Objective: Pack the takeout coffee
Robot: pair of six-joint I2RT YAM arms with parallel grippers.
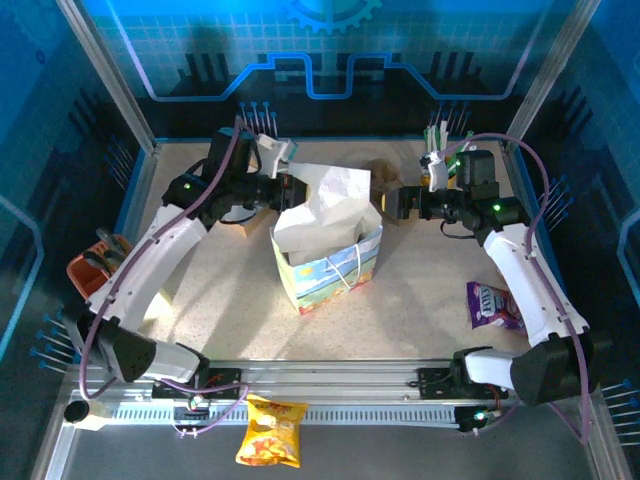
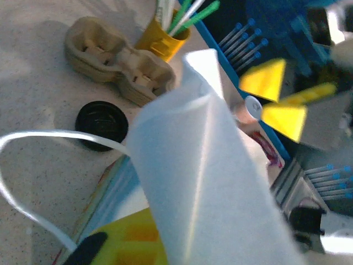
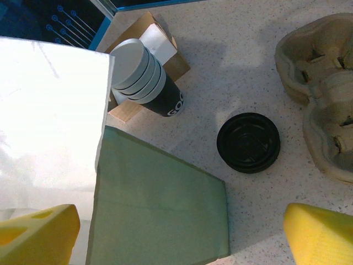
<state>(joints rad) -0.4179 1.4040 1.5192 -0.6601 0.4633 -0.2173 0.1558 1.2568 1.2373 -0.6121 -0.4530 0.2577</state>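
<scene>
Table (image 1: 430, 290) open right of paper bag (image 1: 330, 265); we log left tool (image 1: 291, 187) nearly closed on white paper above its rim, right tool (image 1: 393, 205) wide; bag interior hidden.

White letters are showing on the black cup (image 3: 167, 102) standing upright at the bottom of a stack of cups just behind the paper bag (image 3: 160, 210); they are reading "GO", with a third letter, perhaps a C, curving out of sight. Right of the paper bag, a purple packet (image 1: 493, 305) is carrying pale lettering too small to read. In front of it, the print on a yellow snack bag (image 1: 272, 445) is blurring likewise.
</scene>
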